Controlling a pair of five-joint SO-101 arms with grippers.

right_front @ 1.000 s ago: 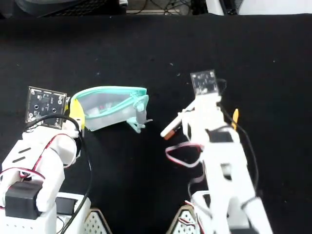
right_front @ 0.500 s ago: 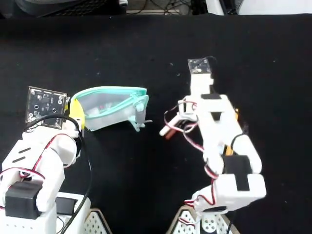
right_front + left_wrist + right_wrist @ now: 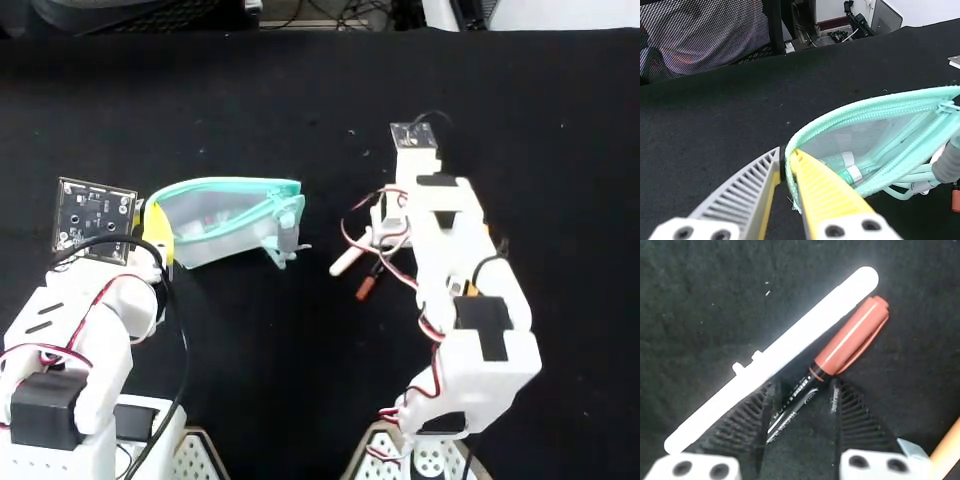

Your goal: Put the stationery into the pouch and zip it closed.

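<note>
The pouch [image 3: 225,220] is clenched at its rim by the left gripper [image 3: 785,155], and pens [image 3: 846,166] are seen inside. At three o'clock from it, a red-capped marker [image 3: 850,337] and a white pen [image 3: 790,347] are laid touching on the table [image 3: 200,100]. The marker's barrel is straddled by the right gripper [image 3: 803,384], jaws released.

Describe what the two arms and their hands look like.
Both arms are white shells with black servo blocks and loose red, white and black wires. The left arm and right arm each carry a square board at the wrist. The left hand has ribbed fingers, one grey, one yellow; the right hand has dark-looking ribbed fingers on white mounts.
</note>
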